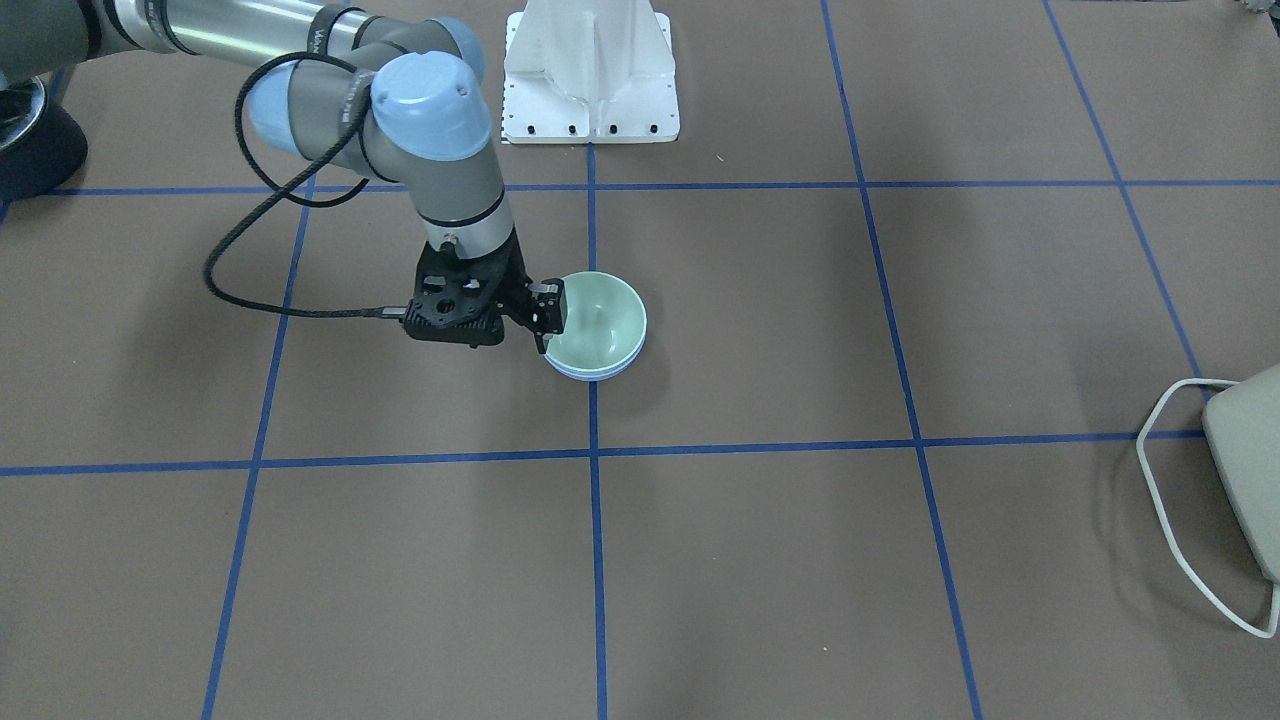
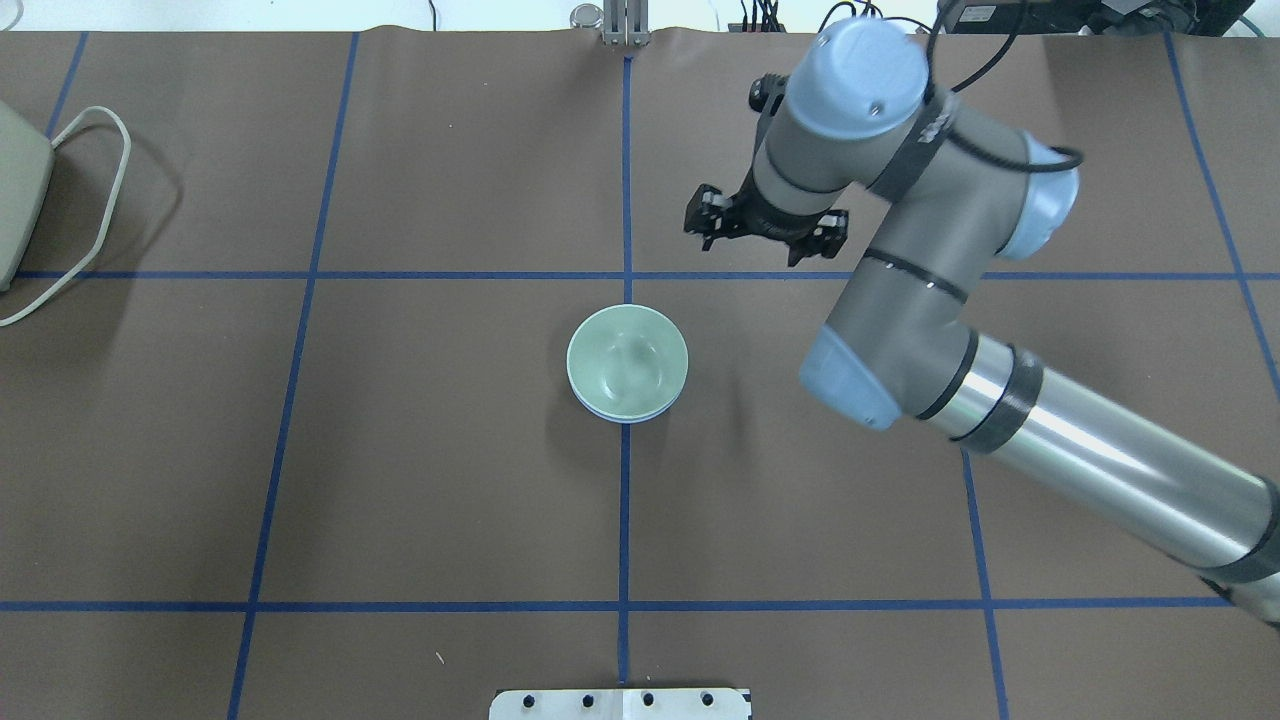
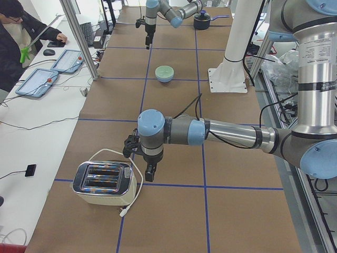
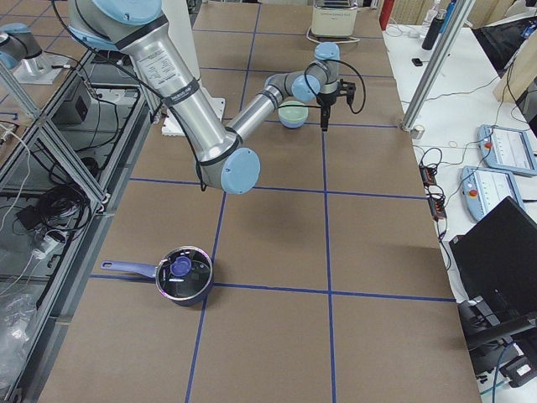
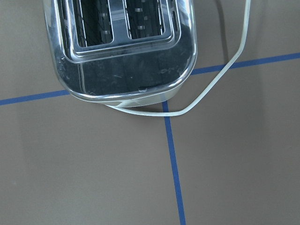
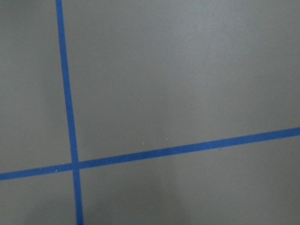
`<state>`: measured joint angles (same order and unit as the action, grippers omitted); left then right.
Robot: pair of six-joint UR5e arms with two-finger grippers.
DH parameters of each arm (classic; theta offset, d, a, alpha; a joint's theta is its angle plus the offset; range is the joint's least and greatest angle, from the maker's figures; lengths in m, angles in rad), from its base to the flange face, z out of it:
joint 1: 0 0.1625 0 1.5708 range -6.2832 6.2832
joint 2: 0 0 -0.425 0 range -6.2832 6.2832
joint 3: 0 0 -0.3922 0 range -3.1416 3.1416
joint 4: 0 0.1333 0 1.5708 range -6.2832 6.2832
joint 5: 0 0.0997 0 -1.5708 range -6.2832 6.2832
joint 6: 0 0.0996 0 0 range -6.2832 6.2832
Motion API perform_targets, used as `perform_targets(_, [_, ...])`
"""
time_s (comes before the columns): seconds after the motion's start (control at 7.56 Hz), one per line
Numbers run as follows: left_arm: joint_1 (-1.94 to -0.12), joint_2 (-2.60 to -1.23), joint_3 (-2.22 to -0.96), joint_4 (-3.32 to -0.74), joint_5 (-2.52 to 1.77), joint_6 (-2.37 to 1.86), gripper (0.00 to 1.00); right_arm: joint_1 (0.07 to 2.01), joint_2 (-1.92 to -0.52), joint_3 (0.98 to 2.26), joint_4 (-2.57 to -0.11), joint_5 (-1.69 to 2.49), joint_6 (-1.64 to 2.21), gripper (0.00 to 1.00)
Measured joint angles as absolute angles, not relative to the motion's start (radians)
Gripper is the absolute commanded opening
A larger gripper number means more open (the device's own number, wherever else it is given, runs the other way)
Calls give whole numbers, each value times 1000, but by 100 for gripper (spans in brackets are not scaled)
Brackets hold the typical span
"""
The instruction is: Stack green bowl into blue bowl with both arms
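Observation:
The green bowl point(image 1: 600, 320) sits nested inside the blue bowl point(image 1: 592, 375) at the table's middle. Only a thin blue rim point(image 2: 622, 416) shows under the green bowl point(image 2: 627, 358). My right gripper point(image 2: 767, 228) hangs raised above the table, beyond the bowls and to their right, apart from them. Its fingers point(image 1: 547, 305) are spread open and empty. My left gripper point(image 3: 150, 173) hangs far from the bowls, beside a toaster. It is wide open. Neither wrist view shows any fingers or bowl.
A chrome toaster point(image 3: 102, 183) with a white cord stands near the left gripper and fills the top of the left wrist view point(image 5: 124, 47). A black pot with a lid point(image 4: 183, 275) sits at the right end. The white pedestal point(image 1: 590, 70) stands at the robot's side.

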<state>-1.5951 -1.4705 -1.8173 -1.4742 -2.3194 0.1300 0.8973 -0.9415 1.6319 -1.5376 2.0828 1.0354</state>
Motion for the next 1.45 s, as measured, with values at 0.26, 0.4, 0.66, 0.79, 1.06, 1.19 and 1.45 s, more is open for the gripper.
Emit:
perform_targets(0.26, [-1593, -1472, -1813, -1473, -2318, 130, 99, 1097, -1067, 1627, -1544, 2204, 754, 100])
perform_targets(0.4, [-1592, -1471, -1798, -1473, -2318, 132, 99, 1180, -1152, 1629, -1545, 2250, 620, 100])
perform_targets(0.66, [-1591, -1469, -1761, -1473, -2316, 136, 99, 1297, -1357, 1647, -1538, 2280, 419, 100])
perform_targets(0.79, [-1591, -1467, -1756, -1472, -2312, 137, 99, 1341, -1464, 1676, -1535, 2275, 382, 100])
perform_targets(1.06, [-1590, -1465, -1757, -1472, -2312, 138, 99, 1424, -1614, 1738, -1533, 2248, 304, 100])
perform_targets(1.19, [-1590, -1465, -1757, -1472, -2312, 138, 99, 1459, -1660, 1753, -1535, 2228, 206, 100])
perform_targets(1.45, [-1590, -1465, -1756, -1473, -2313, 138, 99, 1498, -1697, 1760, -1538, 2212, 88, 100])
